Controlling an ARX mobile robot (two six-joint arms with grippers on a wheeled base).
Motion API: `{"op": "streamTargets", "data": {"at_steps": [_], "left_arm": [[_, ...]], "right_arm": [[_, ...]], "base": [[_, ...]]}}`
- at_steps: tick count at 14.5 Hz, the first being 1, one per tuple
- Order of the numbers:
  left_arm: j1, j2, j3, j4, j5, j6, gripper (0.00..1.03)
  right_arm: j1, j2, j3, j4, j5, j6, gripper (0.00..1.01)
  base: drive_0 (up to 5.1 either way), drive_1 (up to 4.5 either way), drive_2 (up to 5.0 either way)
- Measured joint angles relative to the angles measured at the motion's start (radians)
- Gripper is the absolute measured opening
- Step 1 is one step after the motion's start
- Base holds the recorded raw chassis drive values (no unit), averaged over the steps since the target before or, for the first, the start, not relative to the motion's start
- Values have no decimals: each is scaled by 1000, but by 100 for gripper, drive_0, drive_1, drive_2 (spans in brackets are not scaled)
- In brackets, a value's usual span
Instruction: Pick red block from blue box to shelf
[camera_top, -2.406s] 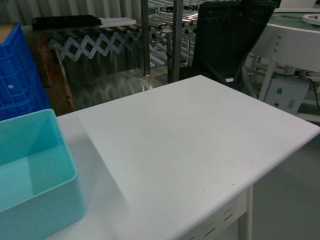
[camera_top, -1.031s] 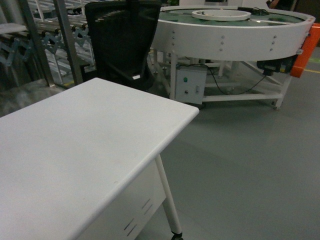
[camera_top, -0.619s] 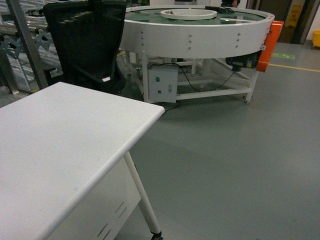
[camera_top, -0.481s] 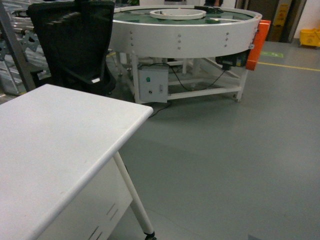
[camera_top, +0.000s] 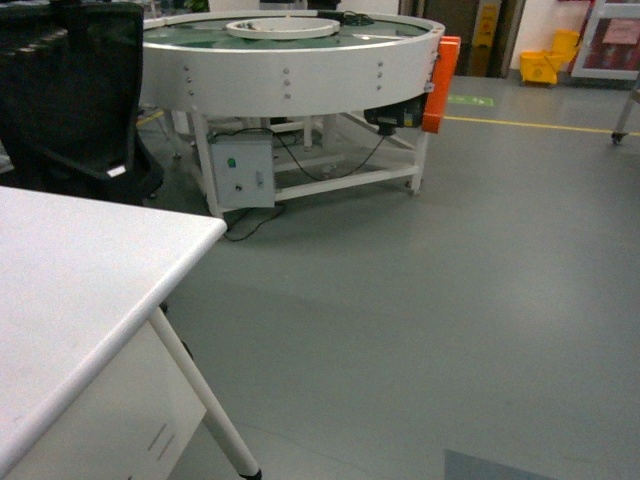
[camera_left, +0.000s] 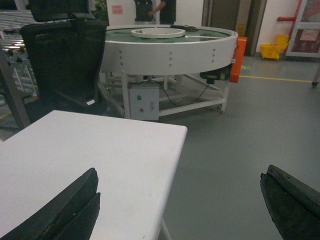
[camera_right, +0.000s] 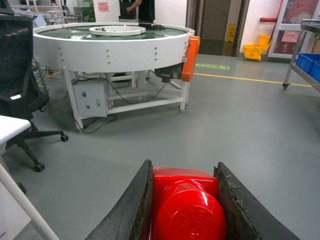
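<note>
Right wrist view: we see the right gripper (camera_right: 184, 210) pinching the red block (camera_right: 186, 205) between its two dark fingers (camera_right: 131, 210), one pressed against each side of the block. The round stud of the block faces the camera. Beyond the fingertips lies grey floor (camera_right: 250, 125), and farther ahead stands a large round white conveyor table (camera_right: 112, 45) with an orange guard (camera_right: 190, 58) at its right end and a small white control box (camera_right: 90, 102) beneath it. To the left of the gripper we note a black chair (camera_right: 17, 70) and the corner of a white table (camera_right: 10, 127); far ahead to the right stands a yellow mop bucket (camera_right: 252, 51).

Left wrist view: we see the left gripper (camera_left: 180, 200) spread wide and empty, one finger (camera_left: 65, 207) over the white table (camera_left: 100, 160), the other over the floor. The round conveyor table (camera_left: 170, 47) stands ahead of it.

Head view: we find the white table (camera_top: 70, 290) at the left and the conveyor table (camera_top: 290, 60) behind; neither gripper appears, nor the blue box or shelf.
</note>
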Motion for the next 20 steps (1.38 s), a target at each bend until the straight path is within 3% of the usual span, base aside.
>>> {"op": "streamTargets", "data": {"at_steps": [20], "left_arm": [[-1,0,0,0,0,0,98]], "right_arm": [[0,0,0,0,0,0,28]], "base": [[-120,-120,-120]]}}
